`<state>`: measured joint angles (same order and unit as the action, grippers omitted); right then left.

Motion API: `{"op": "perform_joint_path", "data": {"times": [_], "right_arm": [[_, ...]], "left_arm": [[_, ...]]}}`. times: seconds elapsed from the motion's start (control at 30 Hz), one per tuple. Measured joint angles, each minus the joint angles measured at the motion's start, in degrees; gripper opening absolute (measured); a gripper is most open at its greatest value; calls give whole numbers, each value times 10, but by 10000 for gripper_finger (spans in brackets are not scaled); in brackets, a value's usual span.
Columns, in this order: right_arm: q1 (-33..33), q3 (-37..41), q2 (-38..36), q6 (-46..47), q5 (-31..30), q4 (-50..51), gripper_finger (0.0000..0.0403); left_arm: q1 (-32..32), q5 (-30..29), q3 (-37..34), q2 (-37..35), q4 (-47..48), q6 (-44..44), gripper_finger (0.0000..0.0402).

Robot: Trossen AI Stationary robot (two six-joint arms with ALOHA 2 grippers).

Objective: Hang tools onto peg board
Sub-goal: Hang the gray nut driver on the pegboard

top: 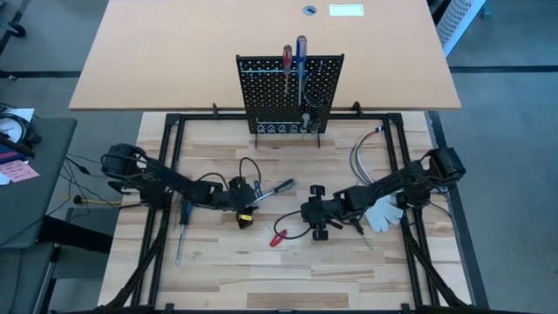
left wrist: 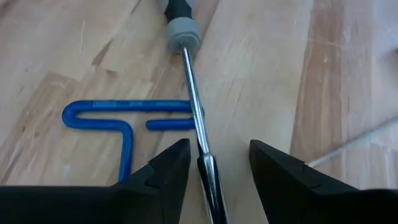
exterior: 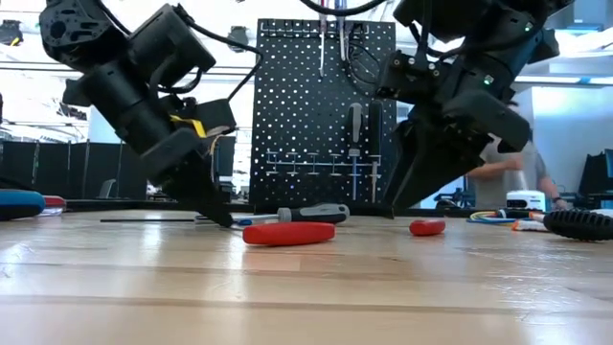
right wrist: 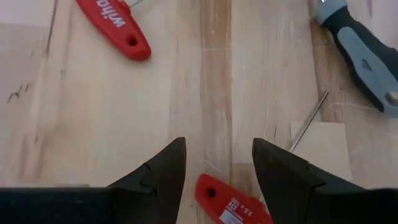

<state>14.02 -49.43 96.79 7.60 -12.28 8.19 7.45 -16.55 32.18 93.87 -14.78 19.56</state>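
Note:
The black peg board (top: 290, 92) stands upright at the table's far side, with a red-handled and a blue-handled screwdriver (top: 294, 57) on it. A grey-and-black-handled screwdriver (top: 277, 187) lies on the table. My left gripper (left wrist: 217, 152) is open, with a finger on either side of the screwdriver's metal shaft (left wrist: 194, 112), apart from it. A blue bent key (left wrist: 112, 118) lies beside the shaft. My right gripper (right wrist: 217, 152) is open and low over the table. One red handle (right wrist: 230, 202) lies between its fingers, and another red handle (right wrist: 115, 25) lies farther off.
A blue-handled screwdriver (top: 183, 216) lies at the table's left. A white glove (top: 384, 212) and a grey coiled cable (top: 362, 153) lie at the right. In the low view a person (exterior: 508, 172) stands beyond the table.

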Motion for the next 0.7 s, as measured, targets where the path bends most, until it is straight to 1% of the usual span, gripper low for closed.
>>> {"op": "perform_joint_path", "data": {"times": [0.07, 0.17, 0.27, 0.37, 0.4, 0.57, 0.7], "right_arm": [[3, 0, -1, 1, -2, 0, 191], [2, 0, -1, 1, -6, 0, 191], [2, 0, -1, 1, -13, -1, 191], [2, 0, -1, 1, -13, 0, 191], [2, 0, -1, 1, -13, 0, 191], [3, 0, -1, 11, -13, 6, 191], [3, 0, -1, 19, -13, 25, 191]], "left_arm": [[-3, 0, 1, 13, 1, 9, 156], [-3, 1, 1, 17, 13, 23, 128], [-4, 1, 1, 16, 33, 38, 86], [-5, 2, 1, 15, 43, 50, 32], [-5, 1, 1, 15, 43, 54, 20], [1, -1, 0, 15, 44, 81, 15], [17, -27, -2, -4, 49, 83, 14]]}}
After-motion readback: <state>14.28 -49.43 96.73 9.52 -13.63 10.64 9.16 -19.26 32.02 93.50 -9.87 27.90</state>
